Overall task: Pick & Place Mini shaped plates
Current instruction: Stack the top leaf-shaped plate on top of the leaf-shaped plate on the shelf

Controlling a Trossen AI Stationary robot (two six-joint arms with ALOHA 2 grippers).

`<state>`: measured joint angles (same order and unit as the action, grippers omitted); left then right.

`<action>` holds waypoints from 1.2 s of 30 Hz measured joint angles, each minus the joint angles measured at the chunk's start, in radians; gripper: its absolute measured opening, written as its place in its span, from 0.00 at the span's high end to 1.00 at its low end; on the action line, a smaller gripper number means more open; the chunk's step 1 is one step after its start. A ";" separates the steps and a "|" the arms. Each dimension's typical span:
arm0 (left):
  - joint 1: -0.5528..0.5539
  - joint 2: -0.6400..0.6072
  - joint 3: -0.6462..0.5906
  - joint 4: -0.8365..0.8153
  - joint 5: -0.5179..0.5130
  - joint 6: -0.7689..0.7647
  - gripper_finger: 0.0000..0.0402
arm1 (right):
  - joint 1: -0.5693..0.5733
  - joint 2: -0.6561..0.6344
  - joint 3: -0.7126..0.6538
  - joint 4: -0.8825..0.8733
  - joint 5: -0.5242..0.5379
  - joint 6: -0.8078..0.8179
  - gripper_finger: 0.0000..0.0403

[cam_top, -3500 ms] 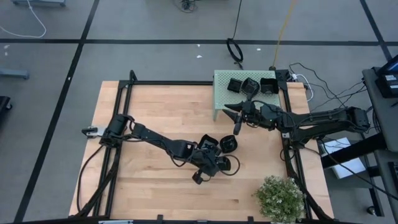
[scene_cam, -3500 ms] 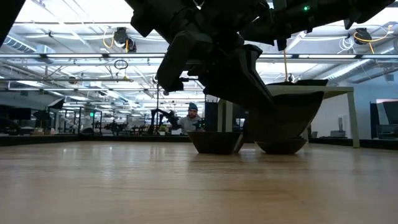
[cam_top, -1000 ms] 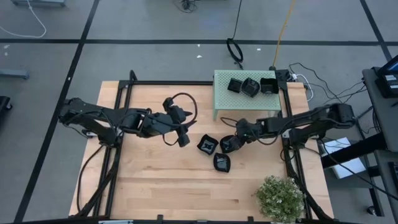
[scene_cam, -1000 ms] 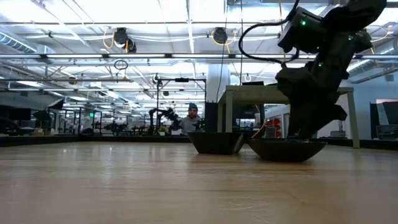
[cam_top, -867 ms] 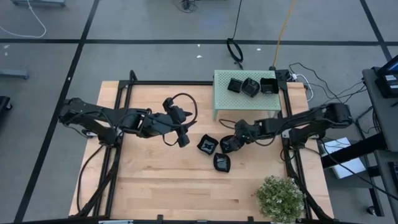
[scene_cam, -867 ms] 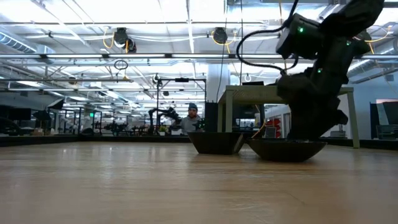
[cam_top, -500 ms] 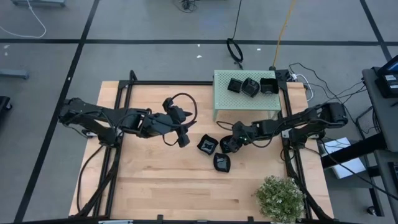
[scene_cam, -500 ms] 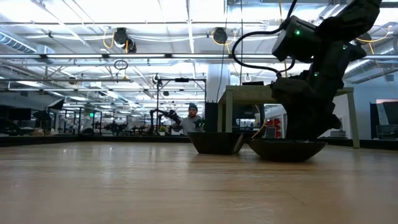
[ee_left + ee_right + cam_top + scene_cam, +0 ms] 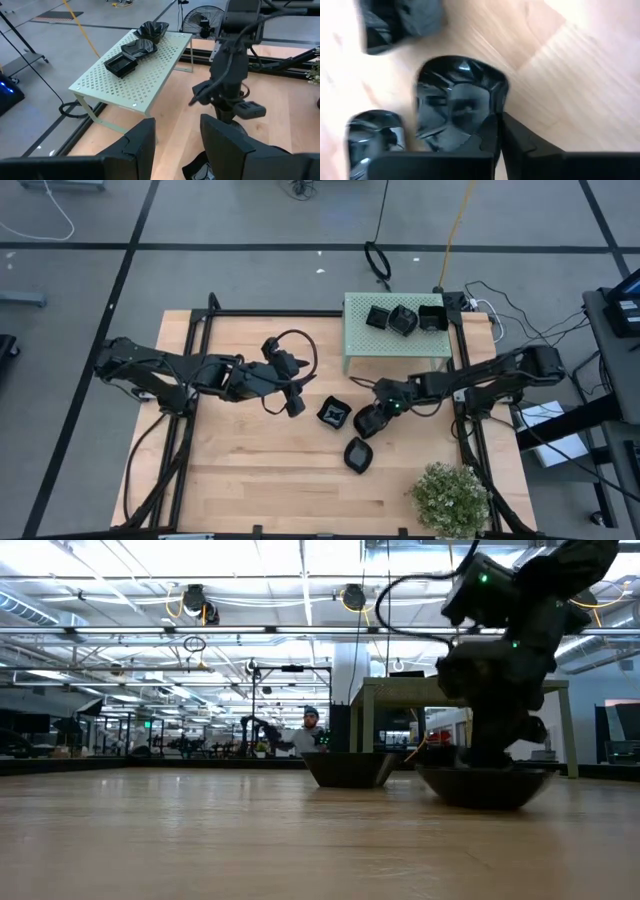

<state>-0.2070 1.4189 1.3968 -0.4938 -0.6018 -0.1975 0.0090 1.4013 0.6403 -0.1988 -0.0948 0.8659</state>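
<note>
The right claw (image 9: 368,420) was closed on the rim of a glossy black faceted plate (image 9: 457,102), on the wooden tabletop (image 9: 230,480) just in front of the pale green perforated box (image 9: 395,340). Two similar plates lay beside it: one square (image 9: 334,414), one rounded (image 9: 358,455). Three more sat on the box. The left claw (image 9: 295,402) hung open, farther from the box.

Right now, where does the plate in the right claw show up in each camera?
High view: the gripped plate sits right of table centre, under the right claw.
Low view: right of centre, on the wood.
Left wrist view: mostly hidden behind the left claw.
Right wrist view: centre, clamped at its rim.
Shared landmark: the pale green perforated box, beyond the plate.
</note>
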 joint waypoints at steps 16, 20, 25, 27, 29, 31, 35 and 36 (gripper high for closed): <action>0.000 0.000 0.000 0.001 -0.001 0.004 0.60 | -0.062 -0.401 0.000 0.000 0.057 -0.241 1.00; 0.006 0.000 0.000 0.014 -0.001 0.009 0.60 | -0.112 -0.489 0.000 0.000 0.071 -0.324 1.00; 0.029 0.000 0.000 0.046 -0.009 0.012 0.60 | -0.222 -0.576 0.000 -0.001 0.064 -0.359 1.00; 0.044 0.000 0.000 0.058 -0.036 0.012 0.60 | -0.281 -0.602 0.000 -0.002 0.039 -0.370 1.00; 0.064 0.000 0.000 0.075 -0.070 0.019 0.60 | -0.342 -0.621 0.008 -0.019 -0.003 -0.396 1.00; 0.084 0.000 0.000 0.099 -0.097 0.050 0.60 | -0.404 -0.625 0.037 -0.059 -0.038 -0.436 1.00; 0.126 0.000 0.000 0.167 -0.114 0.116 0.60 | -0.518 -0.614 0.143 -0.204 -0.065 -0.582 1.00; 0.135 0.000 0.000 0.186 -0.114 0.127 0.60 | -0.545 -0.607 0.174 -0.240 -0.065 -0.621 1.00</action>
<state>-0.0716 1.4193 1.3964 -0.3082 -0.7163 -0.0702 -0.5356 0.7941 0.8145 -0.4388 -0.1596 0.2452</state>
